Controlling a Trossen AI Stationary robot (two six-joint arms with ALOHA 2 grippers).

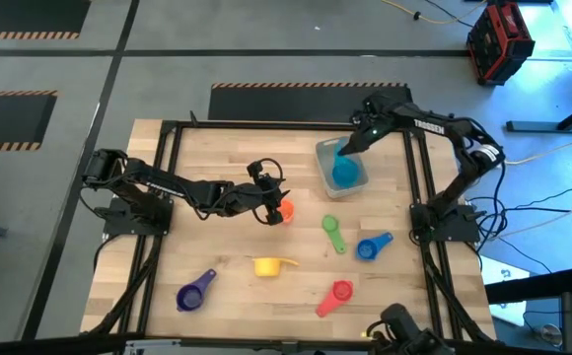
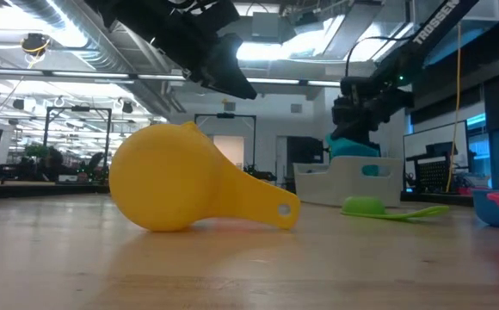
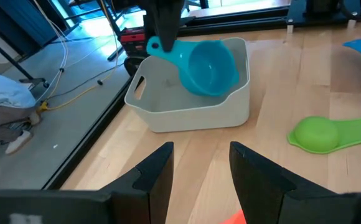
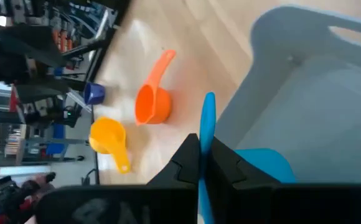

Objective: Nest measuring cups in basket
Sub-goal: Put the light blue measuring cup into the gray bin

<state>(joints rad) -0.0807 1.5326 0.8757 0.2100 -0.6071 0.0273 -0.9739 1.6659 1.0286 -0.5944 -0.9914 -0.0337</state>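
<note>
- The left hand (image 1: 279, 209) hangs with its fingers apart, right over the small orange plastic measuring cup (image 1: 285, 210) on the wooden counter (image 1: 227, 237).
- Farther off, the right hand (image 1: 350, 148) pinches the light blue plastic measuring cup (image 1: 345, 172) by its handle, holding it in the see-through grey plastic basket (image 1: 326, 153).

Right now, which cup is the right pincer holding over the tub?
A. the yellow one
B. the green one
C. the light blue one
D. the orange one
C: the right pincer is shut on the handle of the light blue cup, which hangs over the tub, while the orange cup, green cup and yellow cup lie on the table.
</note>
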